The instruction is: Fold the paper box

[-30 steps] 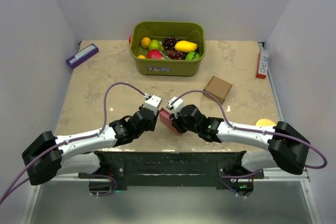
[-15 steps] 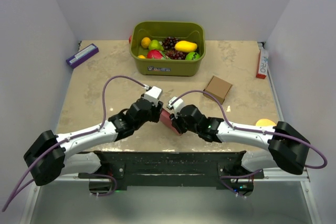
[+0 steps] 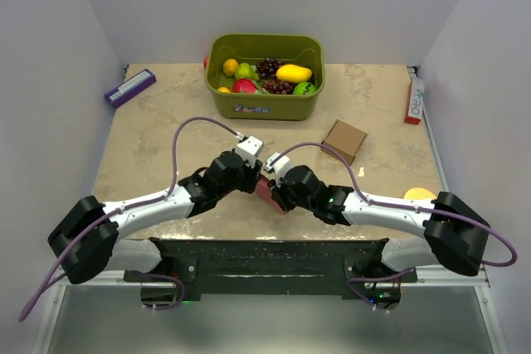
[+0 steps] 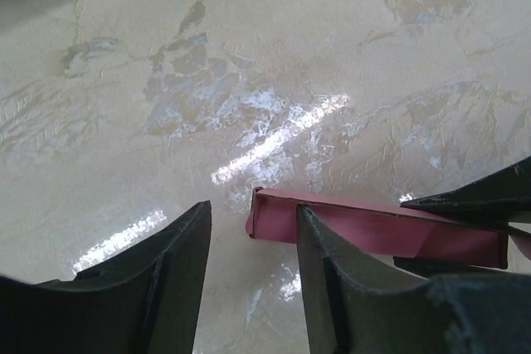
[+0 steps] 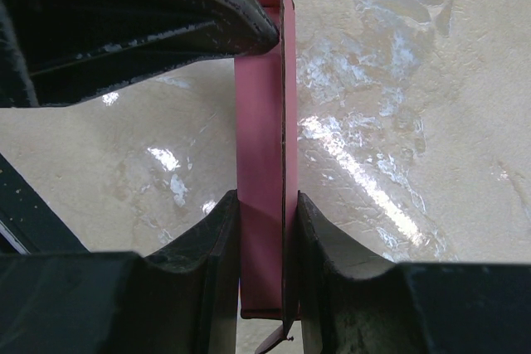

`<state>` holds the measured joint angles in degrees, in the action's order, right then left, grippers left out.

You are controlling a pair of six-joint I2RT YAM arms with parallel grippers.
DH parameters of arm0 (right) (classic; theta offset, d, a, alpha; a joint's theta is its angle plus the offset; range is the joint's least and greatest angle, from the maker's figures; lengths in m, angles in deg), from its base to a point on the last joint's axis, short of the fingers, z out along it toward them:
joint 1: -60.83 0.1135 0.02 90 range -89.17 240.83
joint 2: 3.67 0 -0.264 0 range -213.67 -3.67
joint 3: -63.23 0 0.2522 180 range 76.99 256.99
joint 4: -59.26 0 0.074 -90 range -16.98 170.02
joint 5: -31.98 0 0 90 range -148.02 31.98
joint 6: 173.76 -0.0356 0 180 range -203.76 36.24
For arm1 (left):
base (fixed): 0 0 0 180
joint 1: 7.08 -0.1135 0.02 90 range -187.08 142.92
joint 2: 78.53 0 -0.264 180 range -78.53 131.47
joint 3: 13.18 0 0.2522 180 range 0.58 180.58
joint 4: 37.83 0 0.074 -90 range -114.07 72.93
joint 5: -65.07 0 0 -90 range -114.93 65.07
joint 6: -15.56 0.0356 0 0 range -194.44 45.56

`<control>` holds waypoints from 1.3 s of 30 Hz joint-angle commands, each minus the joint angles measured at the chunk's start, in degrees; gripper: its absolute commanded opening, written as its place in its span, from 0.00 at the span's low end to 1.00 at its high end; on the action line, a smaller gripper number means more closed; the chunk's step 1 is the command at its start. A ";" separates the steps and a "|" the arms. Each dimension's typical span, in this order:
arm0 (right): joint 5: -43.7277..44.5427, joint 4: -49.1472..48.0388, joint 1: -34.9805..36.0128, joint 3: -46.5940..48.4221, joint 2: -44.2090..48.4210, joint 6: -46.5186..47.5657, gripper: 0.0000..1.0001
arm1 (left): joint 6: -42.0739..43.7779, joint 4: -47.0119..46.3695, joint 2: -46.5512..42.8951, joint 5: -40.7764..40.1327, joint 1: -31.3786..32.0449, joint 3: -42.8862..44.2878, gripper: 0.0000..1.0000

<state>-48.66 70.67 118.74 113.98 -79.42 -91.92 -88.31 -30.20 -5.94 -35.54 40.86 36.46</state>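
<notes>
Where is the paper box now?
In the top view, the paper box sits near the table's front centre, clamped by the right gripper, with the open left gripper beside it.

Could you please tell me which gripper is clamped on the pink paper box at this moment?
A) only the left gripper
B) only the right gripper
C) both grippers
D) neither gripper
B: in the right wrist view the right gripper has its fingers pressed against both faces of the paper box, while the left gripper stands open at the box's far end.
</notes>
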 commanded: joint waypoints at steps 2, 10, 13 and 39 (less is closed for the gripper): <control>0.48 -2.22 0.01 -0.52 -0.19 -0.71 0.06 | 1.04 -2.13 1.49 1.03 -0.57 2.35 0.47; 0.48 -2.22 0.01 -0.52 -0.02 -0.89 0.06 | 1.48 -2.39 2.72 0.94 -0.66 2.88 0.29; 0.39 -2.13 0.01 -0.61 -0.10 -0.89 0.06 | 1.39 -1.96 3.43 0.85 -0.75 3.15 0.26; 0.22 -2.22 0.01 -0.69 -0.28 -1.07 0.05 | -5.56 1.47 4.75 4.11 -0.66 4.38 0.00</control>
<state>-48.50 70.14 118.61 113.61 -79.42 -92.80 -92.42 -29.24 -1.76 -33.14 40.10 39.54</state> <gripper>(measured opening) 0.295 0.019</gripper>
